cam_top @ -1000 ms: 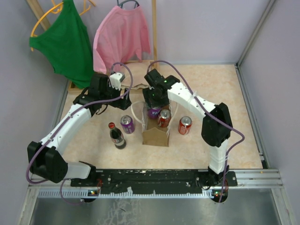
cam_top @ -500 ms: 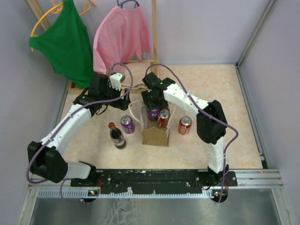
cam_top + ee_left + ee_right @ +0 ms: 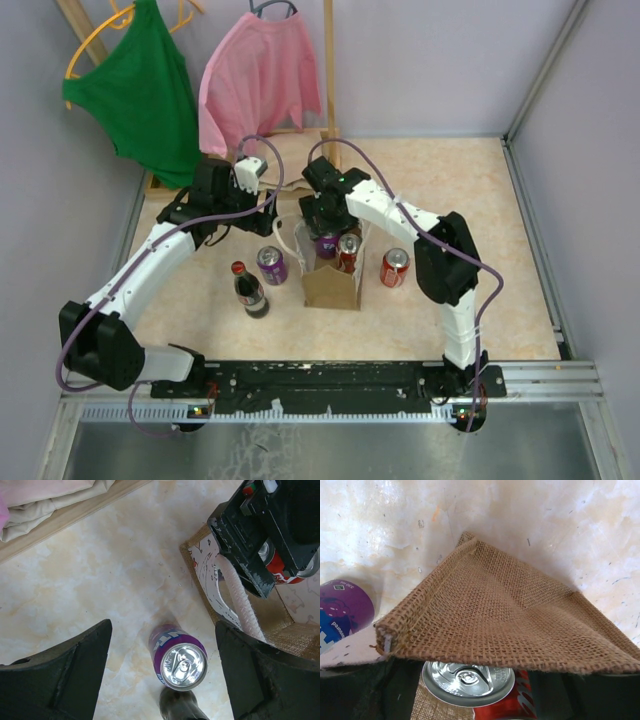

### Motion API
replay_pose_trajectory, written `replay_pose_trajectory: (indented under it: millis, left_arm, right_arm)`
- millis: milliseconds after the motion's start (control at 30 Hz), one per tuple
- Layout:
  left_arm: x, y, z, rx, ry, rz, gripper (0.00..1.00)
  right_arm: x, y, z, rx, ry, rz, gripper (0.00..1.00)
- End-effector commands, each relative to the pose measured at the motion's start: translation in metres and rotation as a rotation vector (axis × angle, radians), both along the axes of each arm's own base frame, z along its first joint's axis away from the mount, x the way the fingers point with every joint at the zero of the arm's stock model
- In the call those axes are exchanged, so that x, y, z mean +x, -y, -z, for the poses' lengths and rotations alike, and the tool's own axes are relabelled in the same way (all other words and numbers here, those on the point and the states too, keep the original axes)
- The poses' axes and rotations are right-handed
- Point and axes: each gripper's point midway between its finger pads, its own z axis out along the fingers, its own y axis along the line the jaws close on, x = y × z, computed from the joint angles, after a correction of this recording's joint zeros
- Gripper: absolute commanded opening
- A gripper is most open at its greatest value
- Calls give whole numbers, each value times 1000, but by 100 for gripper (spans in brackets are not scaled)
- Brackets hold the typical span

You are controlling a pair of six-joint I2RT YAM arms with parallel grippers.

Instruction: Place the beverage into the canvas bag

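The canvas bag [image 3: 331, 288] stands upright mid-table, its white rope handles [image 3: 240, 600] hanging at the sides. The beverage, a red can [image 3: 468, 678], sits low inside the bag beside a purple can [image 3: 326, 243]. My right gripper [image 3: 322, 215] reaches down into the bag mouth with a finger on each side of the purple can. The burlap wall [image 3: 510, 615] hides where its fingers meet the can. My left gripper [image 3: 163, 630] hangs open left of the bag, above a second purple can [image 3: 180, 660] standing on the table.
A dark cola bottle [image 3: 248, 288] stands near the loose purple can, and another red can [image 3: 394, 267] stands right of the bag. Green [image 3: 140, 90] and pink [image 3: 258, 80] garments hang on a wooden rack at the back. Folded beige cloth [image 3: 50, 500] lies by the rack.
My right arm has shifted slightly left over the bag, lowering its open gripper around the purple can inside it. The left arm has stayed still.
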Motion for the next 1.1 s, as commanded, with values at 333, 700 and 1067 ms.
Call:
replay_pose_trajectory:
  millis: [333, 700, 1067]
  left_arm:
    - [0, 8, -1, -32, -2, 38, 89]
    - [-1, 9, -5, -37, 10, 52, 89]
    - [-3, 7, -28, -47, 84, 61, 89]
  right_arm:
    - [32, -18, -92, 132, 246, -22, 99]
    - [29, -14, -141, 170, 332, -2, 99]
    - [38, 78, -230, 159, 545, 262, 99]
